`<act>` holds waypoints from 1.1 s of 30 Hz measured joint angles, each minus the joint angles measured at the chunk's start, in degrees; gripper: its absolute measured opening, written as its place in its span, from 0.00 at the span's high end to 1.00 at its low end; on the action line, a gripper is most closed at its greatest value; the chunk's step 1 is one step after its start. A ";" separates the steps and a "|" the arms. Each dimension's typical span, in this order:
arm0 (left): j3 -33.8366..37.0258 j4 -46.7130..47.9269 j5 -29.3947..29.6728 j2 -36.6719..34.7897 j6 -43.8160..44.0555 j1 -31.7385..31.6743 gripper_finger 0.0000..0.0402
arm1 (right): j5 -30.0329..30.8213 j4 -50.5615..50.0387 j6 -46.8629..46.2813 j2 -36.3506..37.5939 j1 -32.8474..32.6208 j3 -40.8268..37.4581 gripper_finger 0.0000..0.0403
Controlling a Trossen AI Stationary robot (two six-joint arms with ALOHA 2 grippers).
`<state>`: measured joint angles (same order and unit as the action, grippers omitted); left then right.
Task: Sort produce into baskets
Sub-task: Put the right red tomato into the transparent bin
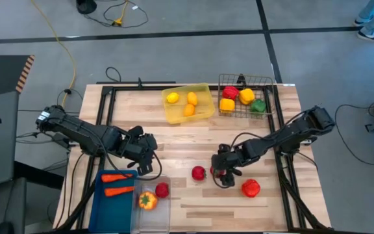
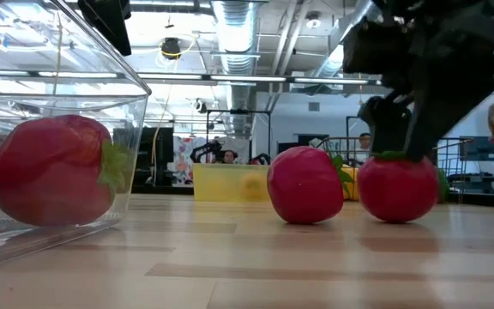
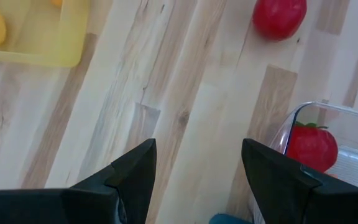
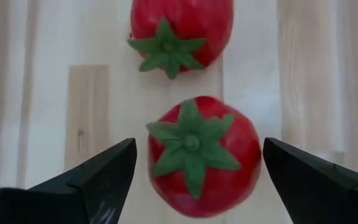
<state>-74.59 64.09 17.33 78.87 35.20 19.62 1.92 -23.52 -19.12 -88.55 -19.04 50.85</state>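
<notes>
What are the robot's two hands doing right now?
Left gripper: open, holding nothing, near the clear bin.
Right gripper: open, jaws either side of a red tomato, not gripping it.

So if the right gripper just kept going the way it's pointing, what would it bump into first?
Most likely the red plastic toy tomato with the green leafy top, lying on the wooden table directly between the right gripper's open fingers. A second red tomato lies just beyond it.
</notes>
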 joint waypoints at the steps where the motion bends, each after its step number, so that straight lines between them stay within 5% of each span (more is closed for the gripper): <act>1: 0.00 -0.21 0.03 0.00 -0.02 0.00 0.44 | 0.00 0.62 0.41 -0.96 -0.07 -0.02 0.06; 13: 0.00 -1.05 0.00 0.02 0.02 0.00 0.44 | 0.19 3.10 1.05 -9.88 -0.05 0.24 0.16; 25: 0.00 -1.08 0.13 0.02 -0.02 0.00 0.44 | -0.64 2.83 1.05 -3.92 0.32 4.16 0.19; 33: 0.00 -1.10 6.07 0.02 -3.74 0.00 0.44 | 2.72 8.42 3.18 -3.72 1.89 12.72 0.19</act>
<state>-74.59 62.98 23.40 78.89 31.46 19.62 4.63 -15.09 -15.94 -92.27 -17.14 63.57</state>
